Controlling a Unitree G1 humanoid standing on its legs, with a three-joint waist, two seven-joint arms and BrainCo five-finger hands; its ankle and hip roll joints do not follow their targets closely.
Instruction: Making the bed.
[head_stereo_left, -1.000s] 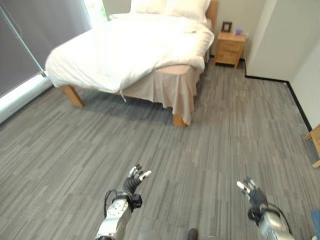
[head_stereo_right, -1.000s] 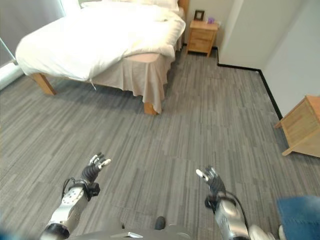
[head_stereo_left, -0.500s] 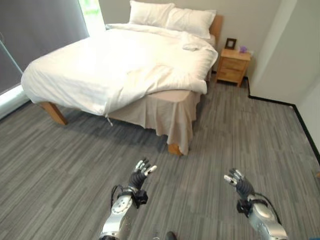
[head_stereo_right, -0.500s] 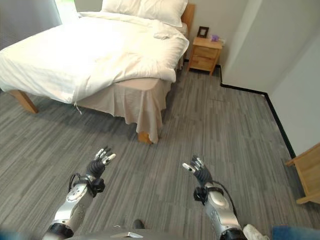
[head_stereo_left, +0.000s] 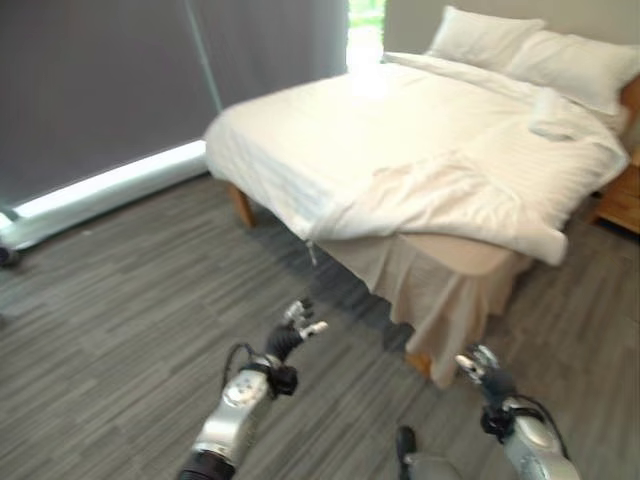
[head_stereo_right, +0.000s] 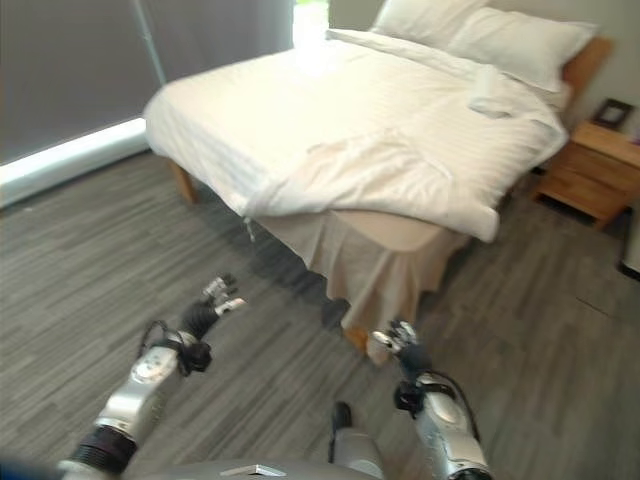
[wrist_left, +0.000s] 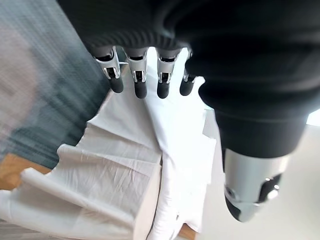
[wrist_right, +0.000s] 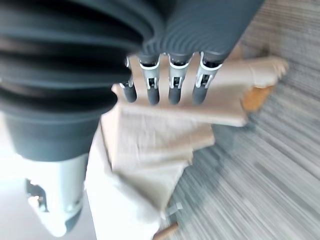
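Bed (head_stereo_right: 400, 230) on wooden legs stands ahead of us, its rumpled white duvet (head_stereo_right: 340, 130) folded back at the near corner over a pleated beige skirt (head_stereo_right: 380, 275); 2 plump pillows (head_stereo_right: 480, 30) lie at the head. Both our left hand (head_stereo_right: 210, 305) and right hand (head_stereo_right: 400, 345) hang released over grey striped carpet (head_stereo_right: 90, 260), grasping nothing.

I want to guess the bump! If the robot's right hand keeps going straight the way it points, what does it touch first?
Probably the beige bed skirt at the bed's near corner. The right hand points right at it with open fingers and nothing between, though depth is hard to judge.
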